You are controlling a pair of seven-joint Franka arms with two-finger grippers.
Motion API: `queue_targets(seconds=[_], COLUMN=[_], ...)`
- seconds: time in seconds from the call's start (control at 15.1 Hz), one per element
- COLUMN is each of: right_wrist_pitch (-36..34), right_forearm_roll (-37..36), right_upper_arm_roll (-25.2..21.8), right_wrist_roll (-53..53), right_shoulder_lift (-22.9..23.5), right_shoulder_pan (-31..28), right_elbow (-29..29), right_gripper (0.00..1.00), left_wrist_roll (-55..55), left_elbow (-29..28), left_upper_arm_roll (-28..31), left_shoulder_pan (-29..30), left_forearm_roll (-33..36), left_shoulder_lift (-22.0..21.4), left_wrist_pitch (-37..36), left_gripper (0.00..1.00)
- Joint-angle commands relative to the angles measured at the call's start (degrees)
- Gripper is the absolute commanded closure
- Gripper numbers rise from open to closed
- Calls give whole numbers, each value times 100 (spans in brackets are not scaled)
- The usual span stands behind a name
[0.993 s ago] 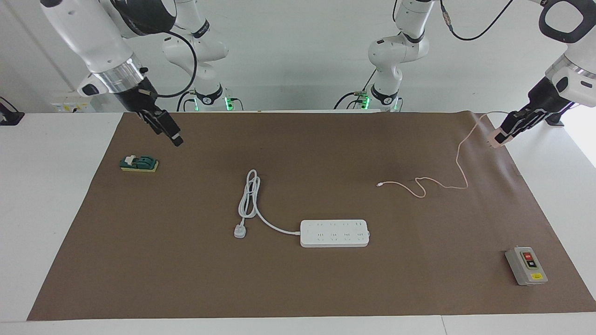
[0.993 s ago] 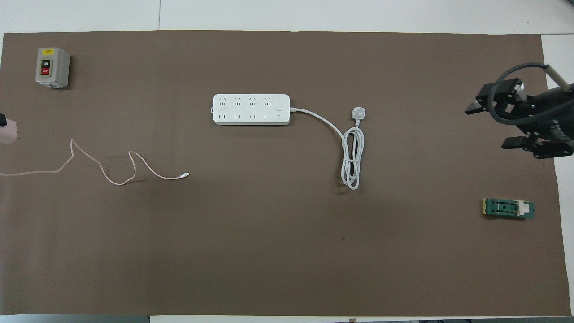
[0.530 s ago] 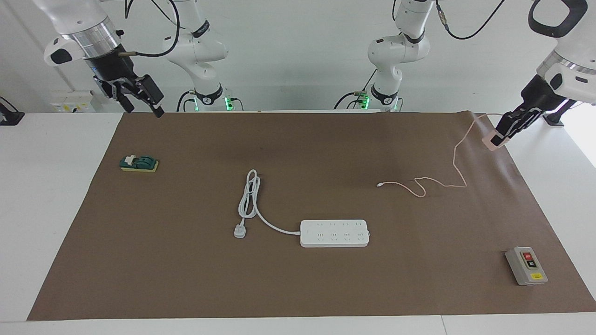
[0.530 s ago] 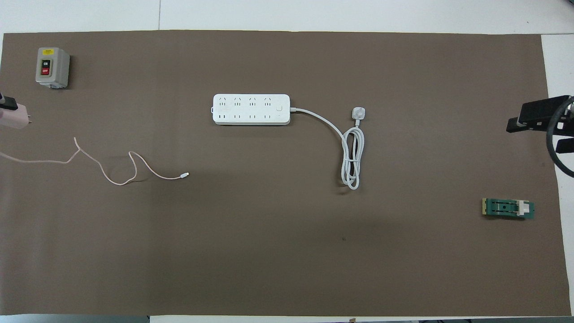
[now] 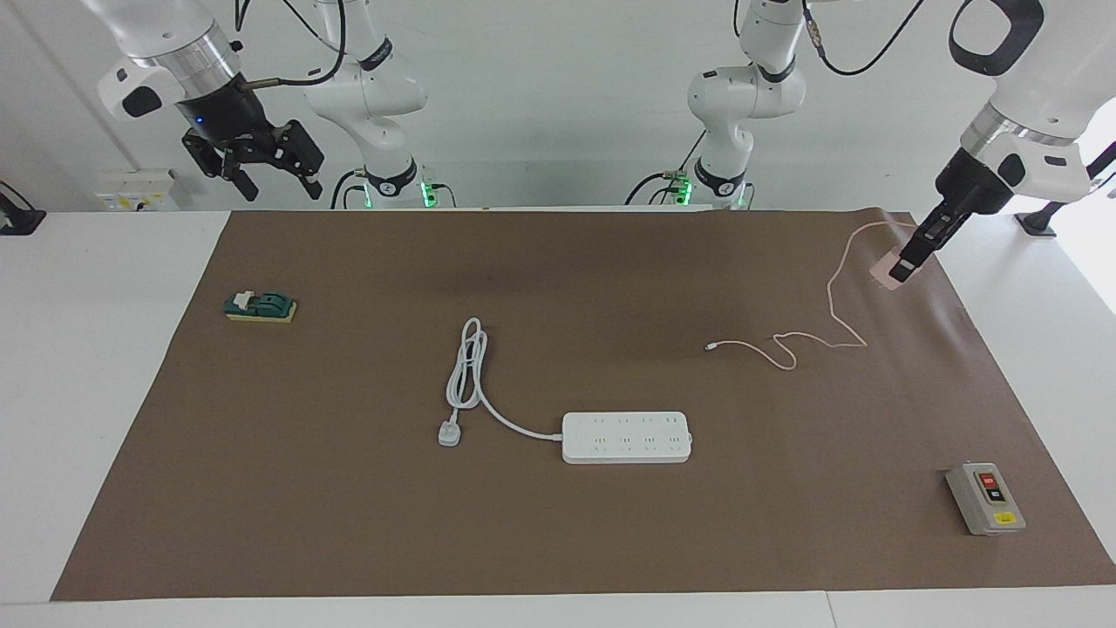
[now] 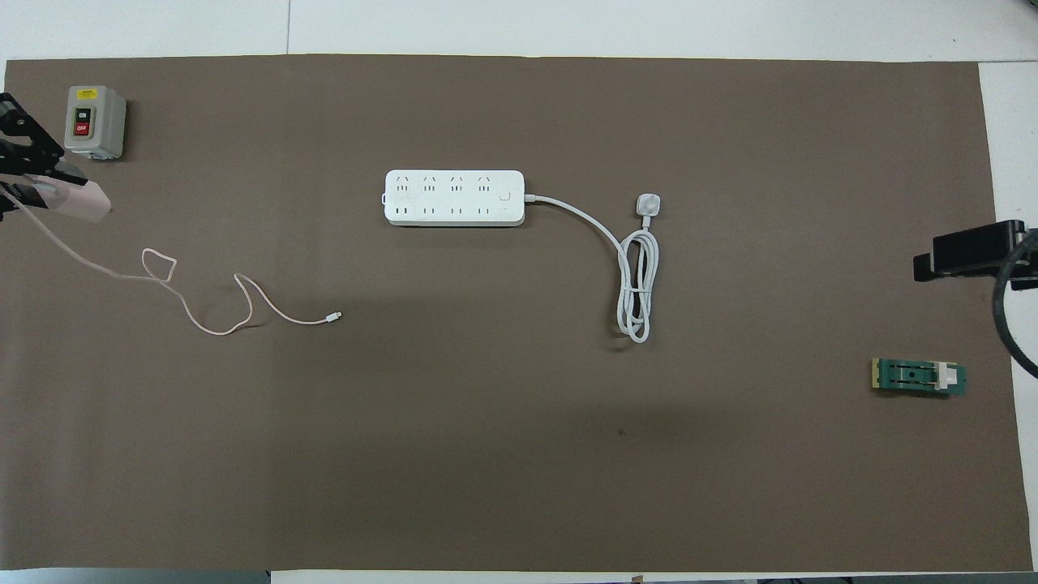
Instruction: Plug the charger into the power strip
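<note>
The charger (image 5: 889,269) is a pale-pink cube held in the air by my left gripper (image 5: 901,266), which is shut on it over the mat's corner at the left arm's end. It also shows in the overhead view (image 6: 85,201) beside the left gripper (image 6: 50,185). Its thin pink cable (image 5: 789,349) trails down and curls on the mat (image 6: 207,312). The power strip (image 5: 626,437), a white bar (image 6: 454,197), lies flat mid-table, well apart from the charger. My right gripper (image 5: 277,183) is open and empty, raised over the right arm's end of the table (image 6: 965,258).
The strip's thick white cord ends in a white three-pin plug (image 5: 449,433) beside it. A grey box with red and black buttons (image 5: 985,498) stands at the left arm's end, farther from the robots. A green block (image 5: 261,308) lies at the right arm's end.
My left gripper has carried the charger inward over the mat, dragging the cable's near end along. My right gripper has risen and drawn back toward the robots' edge.
</note>
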Motion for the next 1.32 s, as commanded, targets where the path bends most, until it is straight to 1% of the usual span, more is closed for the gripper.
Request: queue_targets(seconds=[0.0, 0.07, 0.13, 0.2, 0.26, 0.33, 0.46, 0.53, 0.6, 0.66, 0.73, 0.86, 0.93, 1.06, 1.13, 1.26], right_wrist_pitch=[-145, -145, -128, -119, -180, -293, -303, -382, -478, -496, -444, -444, -409, -260, -251, -120], right_forearm_roll=[-217, -278, -366, -402, -550, -630, -692, -727, -788, -832, -841, -842, -841, -911, -912, -912], right_upper_arm_roll=[0, 17, 61, 105, 192, 245, 377, 430, 439, 439, 439, 439, 448, 439, 431, 448], right_wrist_roll=[-697, -706, -733, -750, -759, -768, -777, -794, -925, -1083, -1128, -1137, -1137, -1190, -1181, -1190], right_shoulder_lift=[-186, -247, -256, -126, 197, 279, 402, 629, 762, 754, 737, 728, 667, 675, 579, 456], right_shoulder_pan=[-66, -57, -75, -84, -84, -127, -355, -434, -453, -453, -444, -435, -435, -435, -427, -426], right_elbow=[-102, -155, -155, -77, 107, 282, 337, 494, 774, 820, 777, 768, 611, 330, 67, -224], right_gripper=[0, 0, 0, 0, 0, 0, 0, 0, 0, 0, 0, 0, 0, 0, 0, 0], left_wrist_roll=[-981, -1410, -1962, -2368, -2746, -3150, -3924, -4258, -4592, -4874, -5077, -5464, -5692, -5878, -5983, -6343], left_elbow=[163, 163, 171, 180, 198, 198, 267, 346, 425, 452, 461, 461, 461, 479, 470, 461], left_upper_arm_roll=[69, 60, 51, 60, 51, 60, 69, 69, 60, 60, 77, 86, 78, 78, 69, 69], left_shoulder_pan=[-354, -486, -557, -583, -697, -889, -1154, -1233, -1260, -1287, -1435, -1646, -1743, -1875, -1902, -2059], left_forearm_roll=[239, 458, 521, 521, 530, 556, 600, 601, 592, 600, 618, 976, 1161, 1198, 1198, 1207], left_shoulder_lift=[216, 234, 295, 348, 366, 461, 681, 813, 892, 989, 1077, 1270, 1367, 1534, 1578, 1701], left_wrist_pitch=[41, 59, 67, 68, 85, 85, 216, 295, 331, 340, 436, 682, 726, 823, 823, 815], left_gripper=[100, 100, 100, 100, 100, 100, 100, 100, 100, 100, 100, 100, 100, 100, 100, 100])
